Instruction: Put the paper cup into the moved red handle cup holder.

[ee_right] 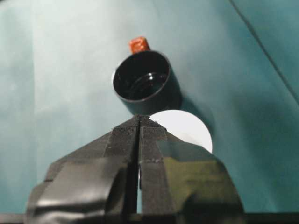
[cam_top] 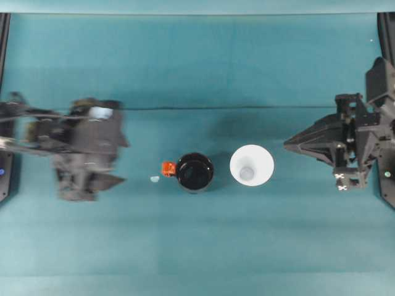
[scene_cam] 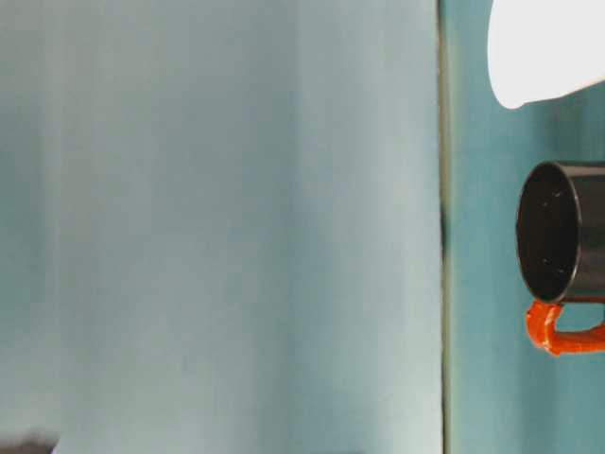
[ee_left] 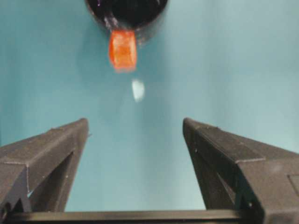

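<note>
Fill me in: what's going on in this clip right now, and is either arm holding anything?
Nothing is being held. The white paper cup stands upright on the teal table, beside the black cup holder, whose red handle points toward the left arm. The two are apart, and the holder is empty. The left gripper is open, facing the handle from a distance. The right gripper is shut on nothing, near the paper cup. A small pale scrap lies by the handle.

We see even, soft overhead light on the teal table (cam_top: 203, 246). The left gripper (cam_top: 114, 161) smears with motion blur. The holder (ee_right: 142, 79) casts a shadow rightward; the cup (scene_cam: 544, 47) glares white.
</note>
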Controlling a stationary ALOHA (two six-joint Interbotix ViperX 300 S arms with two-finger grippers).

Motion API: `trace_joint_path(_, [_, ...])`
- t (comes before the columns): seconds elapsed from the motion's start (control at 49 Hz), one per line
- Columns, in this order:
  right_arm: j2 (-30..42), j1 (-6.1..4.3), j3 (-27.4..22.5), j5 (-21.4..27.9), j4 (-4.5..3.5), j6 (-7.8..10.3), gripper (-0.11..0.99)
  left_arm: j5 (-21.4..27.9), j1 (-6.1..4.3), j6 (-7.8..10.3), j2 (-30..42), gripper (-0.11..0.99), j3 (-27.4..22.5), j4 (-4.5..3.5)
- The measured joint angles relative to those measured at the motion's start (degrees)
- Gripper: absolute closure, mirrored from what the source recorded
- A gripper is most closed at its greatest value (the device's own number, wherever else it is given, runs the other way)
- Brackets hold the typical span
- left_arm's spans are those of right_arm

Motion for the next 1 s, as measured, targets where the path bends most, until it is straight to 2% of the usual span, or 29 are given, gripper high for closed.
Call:
trace_joint_path(0.102, [0.4, -0.62, -0.9, 0.8, -0.35, 0.0, 0.98, -0.4, -0.44, -0.09, -4.0, -0.03, 2.5, 0.0])
trace_joint_path(0.266, [0.6, -3.25, -3.5, 5.6, -1.05, 0.0, 0.98, -0.9, -1.41, -0.18, -7.7, -0.03, 4.8, 0.0])
trace_joint_path(0.327, [0.9, -4.48, -5.2, 8.7, -1.67, 0.0, 0.98, -0.9, -1.58, -0.79, -8.3, -0.03, 5.2, 0.0])
trace_joint_path(0.409, [1.3, -5.45, -7.1, 12.1, -2.64, 0.0, 0.98, -0.9, -1.67, -2.11, -8.4, -0.03, 5.7, -0.09])
trace_joint_path(0.49, [2.0, -6.24, -9.0, 16.3, -3.25, 0.0, 0.97, -1.0, -1.67, -3.52, -8.4, -0.03, 6.2, -0.09])
trace_joint_path(0.572, [3.4, -7.12, -10.8, 20.9, -3.34, 0.0, 0.95, -1.0, -1.67, -4.57, -8.4, -0.03, 6.5, -0.09])
trace_joint_path(0.674, [6.0, -7.29, -13.3, 25.9, -3.43, 0.09, 0.89, -0.9, -1.85, -4.83, -8.4, -0.03, 6.9, -0.09])
trace_joint_path(0.797, [10.3, -7.21, -16.7, 30.8, -3.43, 0.0, 0.7, -1.0, -1.93, -4.83, -8.5, -0.03, 6.9, -0.09])
trace_joint_path(1.001, [20.0, -7.03, -25.0, 39.7, -3.43, 0.0, 0.12, -1.0, -1.93, -4.83, -9.1, -0.03, 7.3, -0.09])
